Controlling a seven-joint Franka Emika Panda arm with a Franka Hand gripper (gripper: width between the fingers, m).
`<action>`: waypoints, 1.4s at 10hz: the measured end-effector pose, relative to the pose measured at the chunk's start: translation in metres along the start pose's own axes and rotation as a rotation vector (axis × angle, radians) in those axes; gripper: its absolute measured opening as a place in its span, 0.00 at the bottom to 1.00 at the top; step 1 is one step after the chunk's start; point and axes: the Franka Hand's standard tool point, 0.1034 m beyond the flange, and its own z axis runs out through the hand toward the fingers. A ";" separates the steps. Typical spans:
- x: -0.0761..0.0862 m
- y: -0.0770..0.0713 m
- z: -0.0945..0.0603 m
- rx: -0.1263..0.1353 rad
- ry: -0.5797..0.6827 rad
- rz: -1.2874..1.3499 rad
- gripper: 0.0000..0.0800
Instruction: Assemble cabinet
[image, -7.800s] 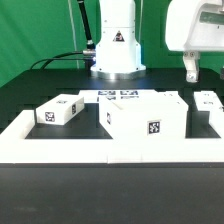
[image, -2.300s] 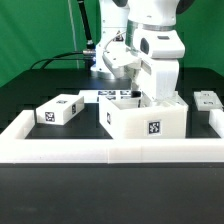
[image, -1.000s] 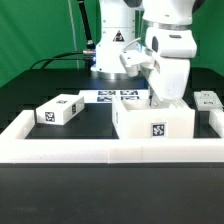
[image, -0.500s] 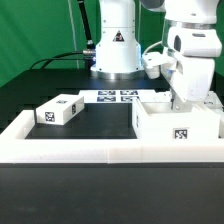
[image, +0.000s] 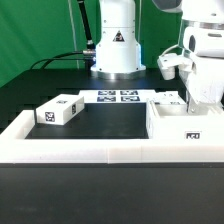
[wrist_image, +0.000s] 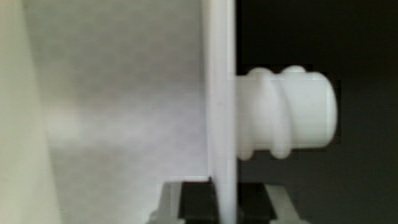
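Observation:
The cabinet body (image: 186, 128), an open white box with a square tag on its front, sits on the black table at the exterior view's right, against the front rim. My gripper (image: 201, 99) reaches down into it and is shut on one of its walls. In the wrist view the thin white panel (wrist_image: 221, 90) runs edge-on between my two dark fingers (wrist_image: 185, 203), with my gripper (wrist_image: 224, 203) closed around it. A ridged white knob (wrist_image: 295, 112) sticks out from one side of the panel. A loose white tagged block (image: 60, 110) lies at the exterior view's left.
The marker board (image: 118, 96) lies flat behind the middle of the table. The low white rim (image: 80, 150) borders the front and sides. The arm's white base (image: 117, 45) stands at the back, with cables and a green backdrop behind it.
The arm came down onto the cabinet body, took hold of its wall, and slid it along the front rim from the middle to the exterior view's right. The left block has not moved.

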 end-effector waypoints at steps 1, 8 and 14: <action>0.000 0.000 0.000 0.000 0.000 0.000 0.05; -0.001 -0.001 -0.001 -0.003 0.001 0.003 0.76; 0.003 -0.039 -0.043 -0.031 -0.003 0.087 1.00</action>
